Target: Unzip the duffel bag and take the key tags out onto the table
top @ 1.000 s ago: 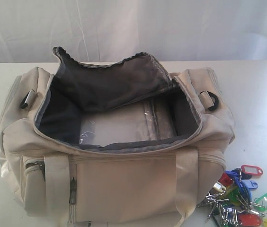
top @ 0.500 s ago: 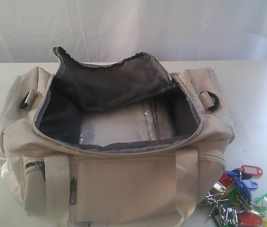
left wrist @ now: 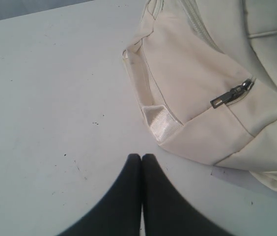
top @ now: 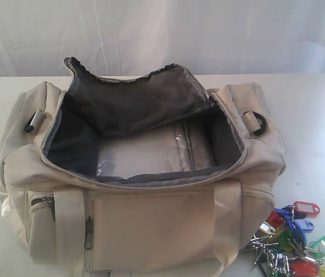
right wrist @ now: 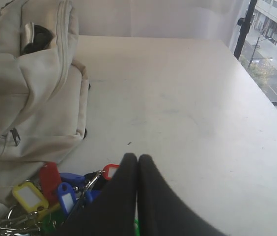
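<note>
Right gripper (right wrist: 137, 156) has its fingers pinched together on nothing and hovers just beside the key tags (right wrist: 60, 191). They lie heaped on the table (top: 312, 115) by the front right corner of the unzipped duffel bag (top: 151, 225). Left gripper (left wrist: 141, 157), likewise closed and empty, hangs off the bag's other end, so the right arm is nearer.
</note>
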You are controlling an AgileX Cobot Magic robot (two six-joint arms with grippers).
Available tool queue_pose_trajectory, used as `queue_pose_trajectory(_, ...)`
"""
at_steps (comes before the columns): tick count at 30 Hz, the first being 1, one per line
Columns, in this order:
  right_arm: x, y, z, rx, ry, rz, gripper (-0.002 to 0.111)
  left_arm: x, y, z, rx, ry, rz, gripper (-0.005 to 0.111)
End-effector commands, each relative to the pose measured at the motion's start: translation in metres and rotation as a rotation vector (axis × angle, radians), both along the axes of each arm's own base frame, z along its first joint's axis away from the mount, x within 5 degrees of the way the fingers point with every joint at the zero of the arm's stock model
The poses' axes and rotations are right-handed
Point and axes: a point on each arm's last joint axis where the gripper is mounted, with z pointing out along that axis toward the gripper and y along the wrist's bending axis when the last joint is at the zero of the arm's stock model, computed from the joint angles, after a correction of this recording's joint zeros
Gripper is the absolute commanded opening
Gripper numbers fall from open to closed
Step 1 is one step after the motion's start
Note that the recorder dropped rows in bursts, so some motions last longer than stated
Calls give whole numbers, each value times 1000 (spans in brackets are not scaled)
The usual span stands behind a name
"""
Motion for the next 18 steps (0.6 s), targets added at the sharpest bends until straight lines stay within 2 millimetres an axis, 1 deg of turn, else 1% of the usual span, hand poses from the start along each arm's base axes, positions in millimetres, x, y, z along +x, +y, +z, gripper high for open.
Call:
queue_pose_trajectory(1,0,0,-1,-13,2,-2,0,0,0,-1,-8,-3,0,0)
queue_pose_trajectory(18,0,0,-1,-10,2,-3,0,0,0,-1,-8,-3,0,0)
